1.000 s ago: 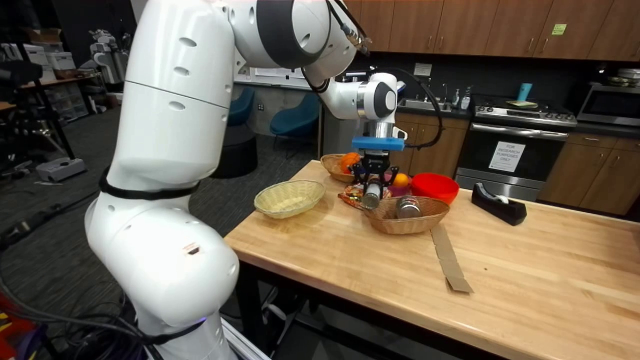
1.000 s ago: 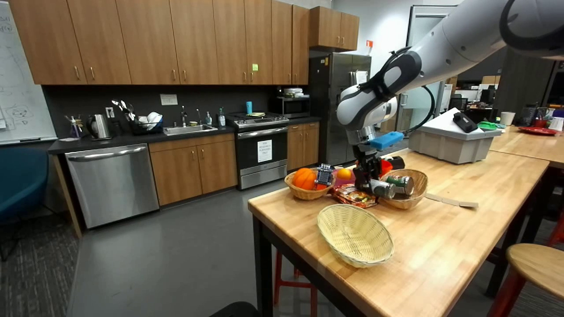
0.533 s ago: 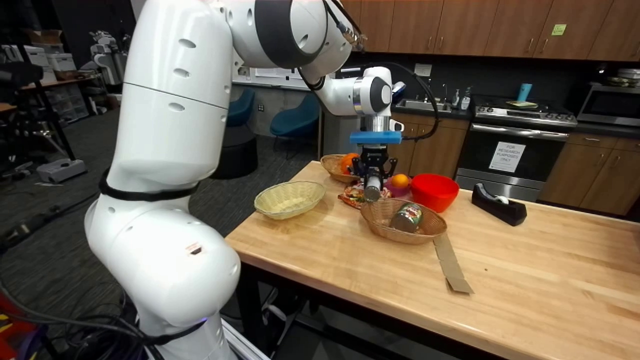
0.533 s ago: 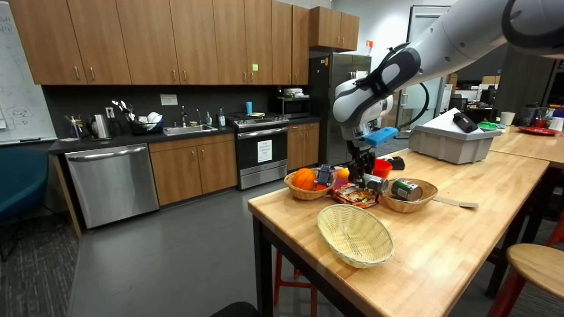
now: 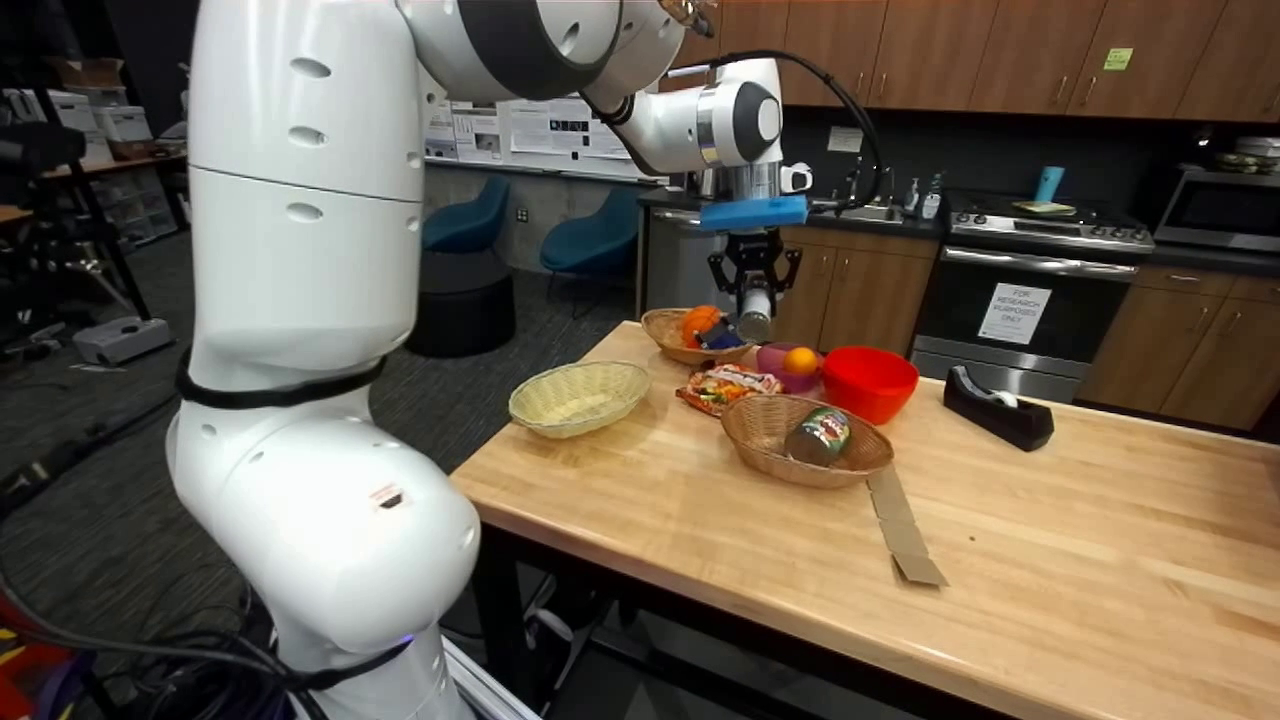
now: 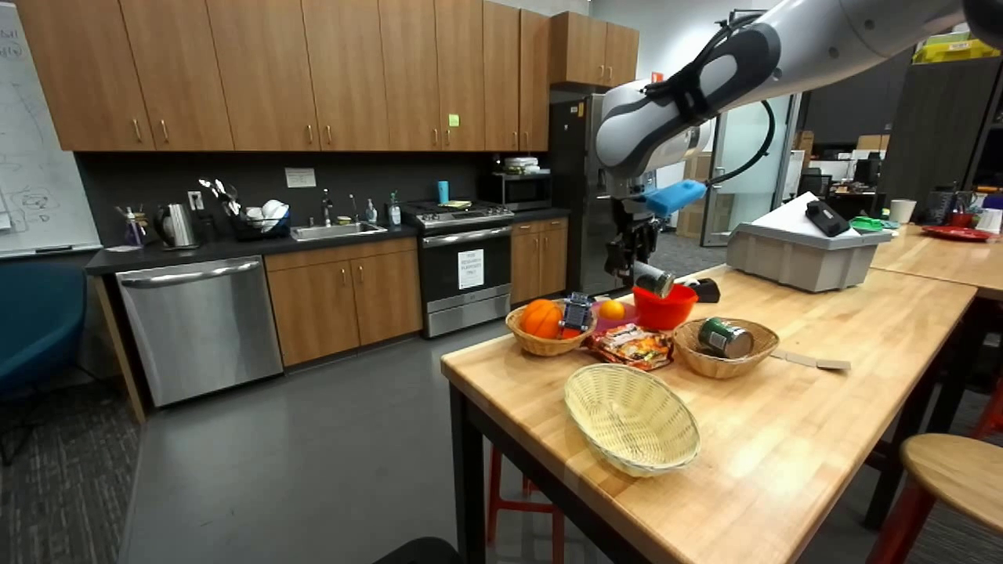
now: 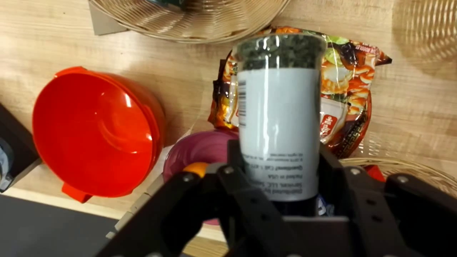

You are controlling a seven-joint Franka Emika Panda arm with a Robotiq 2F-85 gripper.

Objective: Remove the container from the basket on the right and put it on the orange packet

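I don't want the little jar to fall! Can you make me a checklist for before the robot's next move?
1. Gripper closed around the jar: ok.
2. Jar out of the basket with the green can: ok.
3. Nothing on top of the orange packet: ok, in both exterior views.
4. Jar standing straight up: not ok, it leans well over.
5. Jar exactly above the packet: cannot tell.
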